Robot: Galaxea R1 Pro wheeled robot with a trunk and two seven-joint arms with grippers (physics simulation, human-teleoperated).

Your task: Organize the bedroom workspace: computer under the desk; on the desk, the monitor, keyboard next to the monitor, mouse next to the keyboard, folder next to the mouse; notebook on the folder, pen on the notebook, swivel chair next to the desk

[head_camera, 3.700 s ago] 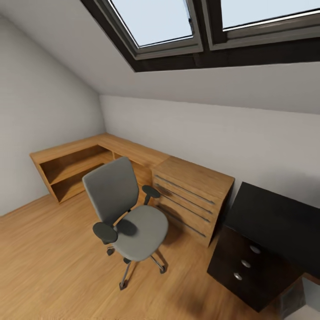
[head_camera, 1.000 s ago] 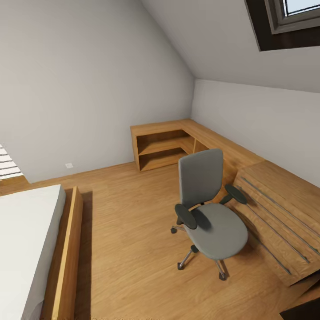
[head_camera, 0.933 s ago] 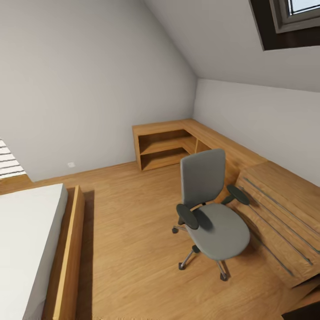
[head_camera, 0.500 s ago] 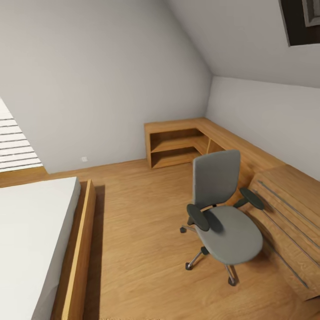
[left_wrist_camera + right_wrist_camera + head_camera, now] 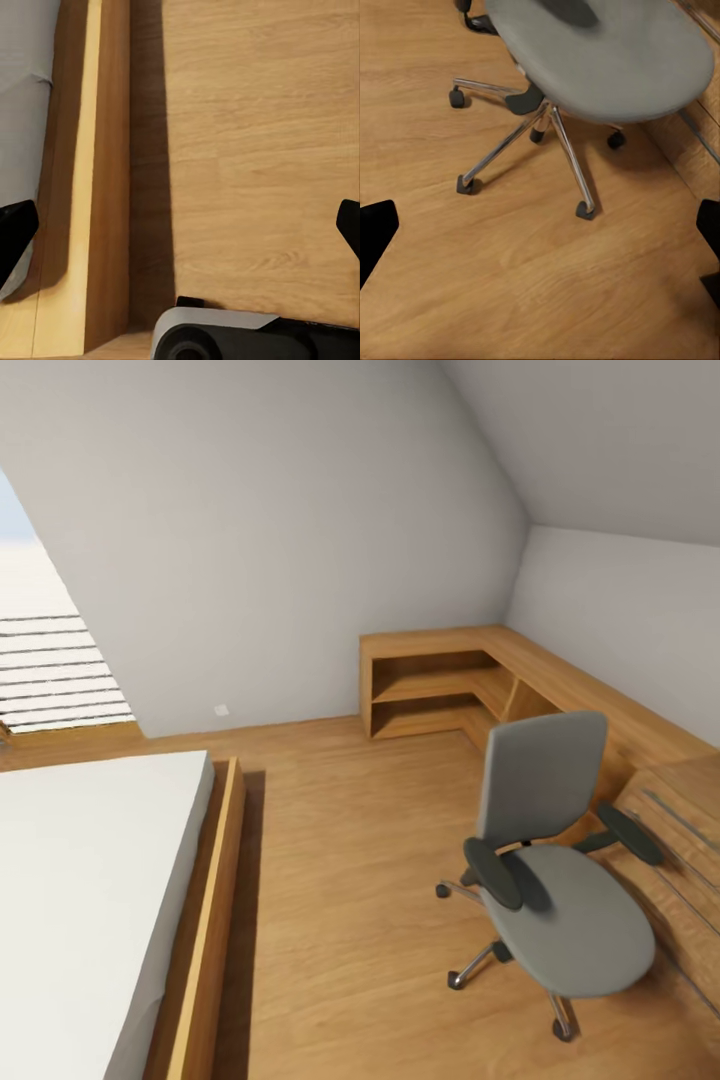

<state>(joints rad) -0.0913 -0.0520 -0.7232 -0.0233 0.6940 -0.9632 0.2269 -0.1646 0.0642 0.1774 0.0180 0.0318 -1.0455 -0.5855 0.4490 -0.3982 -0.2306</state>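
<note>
Chair point(image 5: 556, 860) is the one task thing I can see: it stands on the wood floor point(image 5: 350, 830) at the right of my head view, grey seat bare, tall back toward the corner shelving point(image 5: 440, 685), one armrest point(image 5: 492, 872) toward the open floor and the other near the wooden drawer unit point(image 5: 690, 830) beside it. My right gripper point(image 5: 540, 225) hangs over the floor just beside the chair's chrome base point(image 5: 521, 135), its two dark fingertips point(image 5: 375, 232) at opposite edges of the wrist view, so the jaws stand wide with nothing between them. My left gripper point(image 5: 180, 232) is likewise spread wide and empty, over the floor beside the wooden bed frame point(image 5: 82, 165), with the pale mattress point(image 5: 22, 90) beyond it. In the head view the bed point(image 5: 90, 900) lies at the left, well apart from the chair.
</note>
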